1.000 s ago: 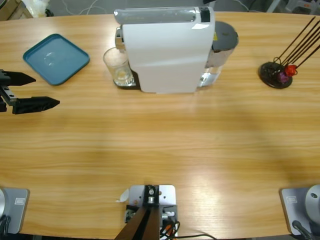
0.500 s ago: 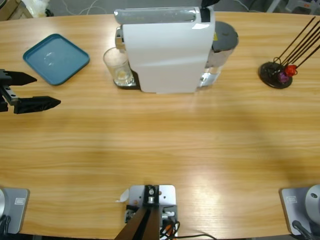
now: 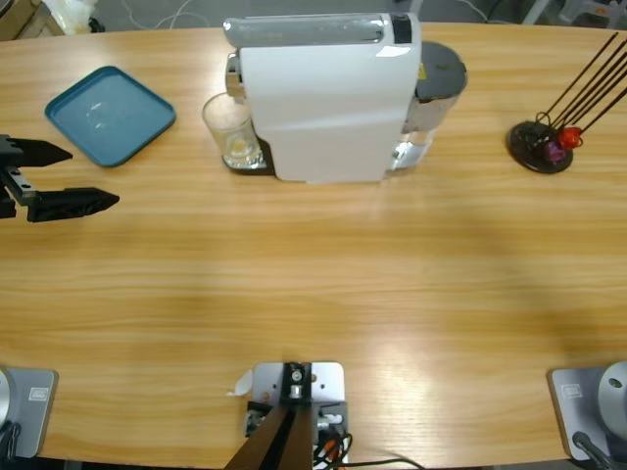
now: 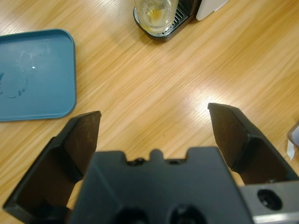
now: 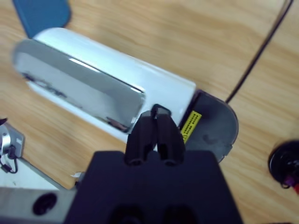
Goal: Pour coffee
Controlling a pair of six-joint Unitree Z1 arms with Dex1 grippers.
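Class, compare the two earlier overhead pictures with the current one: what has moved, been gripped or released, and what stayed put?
Almost nothing. A dark tip at the top edge above the coffee machine has left the overhead view. The left gripper stays open, holding nothing, beside the blue tray. The glass tumbler stays under the spout.

We see the glossy white plastic machine (image 3: 328, 108) (mirror-bright chrome lid) on a smooth wood-grain table (image 3: 323, 284), beside a clear glass tumbler (image 3: 230, 127).

No coffee pools in the tumbler's bottom.
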